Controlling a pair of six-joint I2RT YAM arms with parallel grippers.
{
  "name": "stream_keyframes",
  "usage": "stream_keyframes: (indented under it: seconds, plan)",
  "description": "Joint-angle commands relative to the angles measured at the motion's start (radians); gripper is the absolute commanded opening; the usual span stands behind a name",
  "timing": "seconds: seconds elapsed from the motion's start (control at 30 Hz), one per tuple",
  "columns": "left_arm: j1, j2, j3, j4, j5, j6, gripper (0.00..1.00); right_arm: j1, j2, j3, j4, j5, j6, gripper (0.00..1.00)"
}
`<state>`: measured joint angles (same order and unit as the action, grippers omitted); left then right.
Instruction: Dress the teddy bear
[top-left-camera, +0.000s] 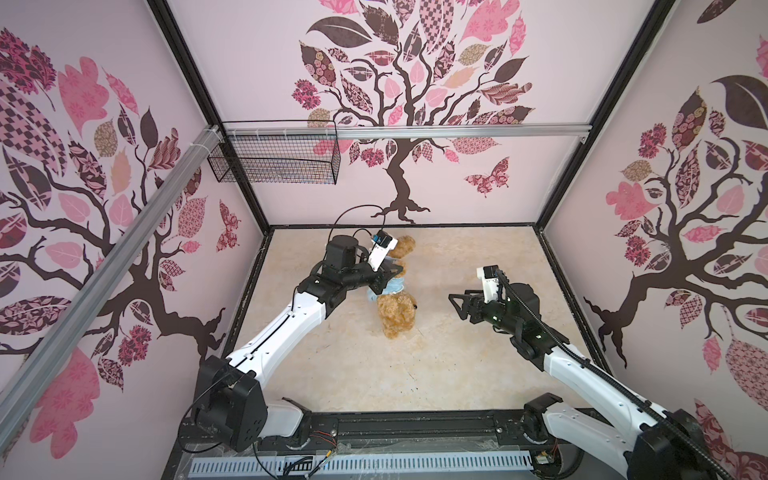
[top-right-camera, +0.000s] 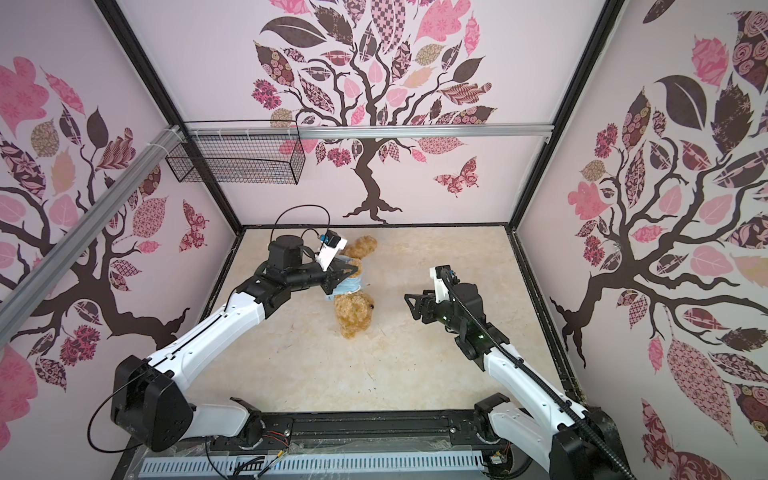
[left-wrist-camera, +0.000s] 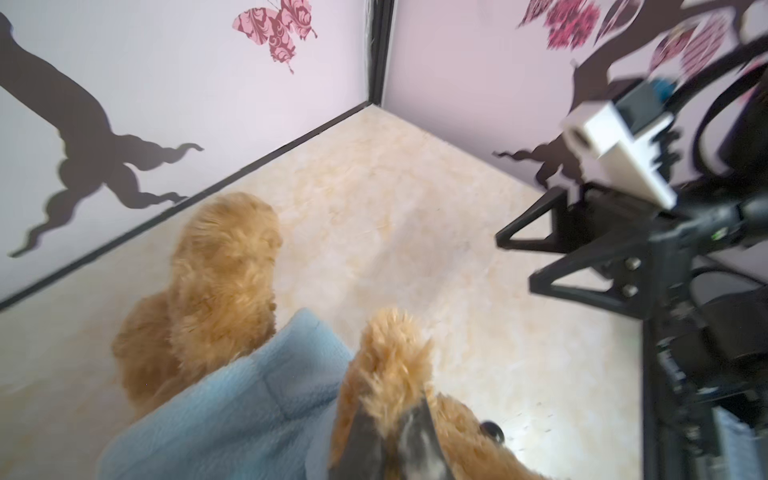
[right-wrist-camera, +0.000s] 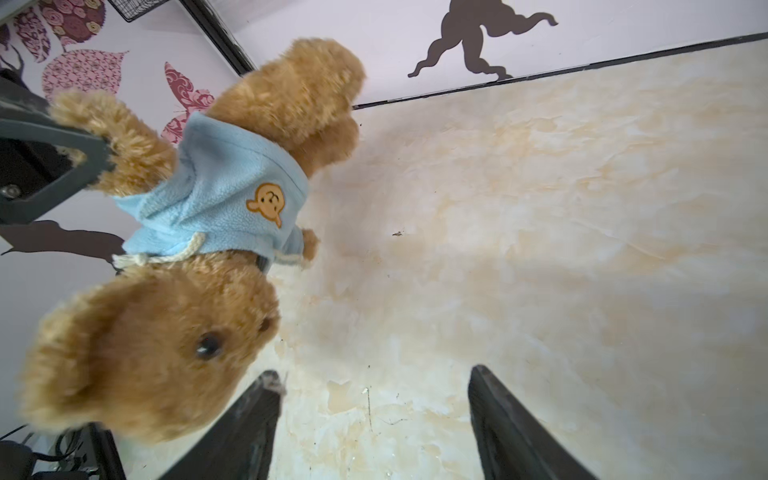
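Observation:
The teddy bear (top-left-camera: 397, 316) (top-right-camera: 353, 318) hangs above the table (top-left-camera: 457, 374), head toward the front edge and legs toward the back wall. A light blue shirt (top-left-camera: 392, 286) (right-wrist-camera: 224, 195) with an orange bear-face emblem (right-wrist-camera: 268, 201) covers its torso. My left gripper (top-left-camera: 392, 272) (left-wrist-camera: 392, 409) is shut on the bear's raised arm (left-wrist-camera: 390, 353) (right-wrist-camera: 124, 141), which sticks out of the shirt. A small paw (right-wrist-camera: 309, 243) shows at the other sleeve. My right gripper (top-left-camera: 456, 306) (right-wrist-camera: 374, 376) stands open to the right of the bear's head (right-wrist-camera: 145, 353), apart from it, nothing between its fingers.
A black wire basket (top-left-camera: 274, 156) hangs on the aluminium rail (top-left-camera: 457, 132) at the back left. Patterned walls close in the table on three sides. The bear hangs in the air over the table, with bare tabletop in front of it and to its right.

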<state>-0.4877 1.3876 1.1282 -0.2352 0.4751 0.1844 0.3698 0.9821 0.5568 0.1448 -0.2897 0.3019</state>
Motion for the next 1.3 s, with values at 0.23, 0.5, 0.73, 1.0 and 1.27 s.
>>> stream_keyframes:
  seconds: [0.23, 0.5, 0.73, 1.0, 1.27]
  plan:
    - [-0.346, 0.213, -0.070, -0.107, -0.200, 0.184, 0.15, -0.052, -0.048, 0.090, -0.157, 0.149, -0.054, 0.74]
    - [-0.463, 0.140, -0.165, 0.058, -0.124, -0.037, 0.54, -0.055, -0.076, 0.082, -0.194, 0.173, -0.025, 0.74]
    - [-0.398, -0.225, -0.315, 0.089, -0.197, -0.259, 0.75, 0.103, 0.112, 0.102, -0.022, -0.101, -0.020, 0.64]
    - [-0.235, -0.318, -0.362, -0.136, -0.363, -0.646, 0.74, 0.282, 0.372, 0.202, -0.027, -0.114, -0.034, 0.32]
    - [-0.250, -0.249, -0.482, 0.027, -0.171, -0.837, 0.60, 0.311, 0.356, -0.050, 0.116, -0.098, 0.085, 0.21]
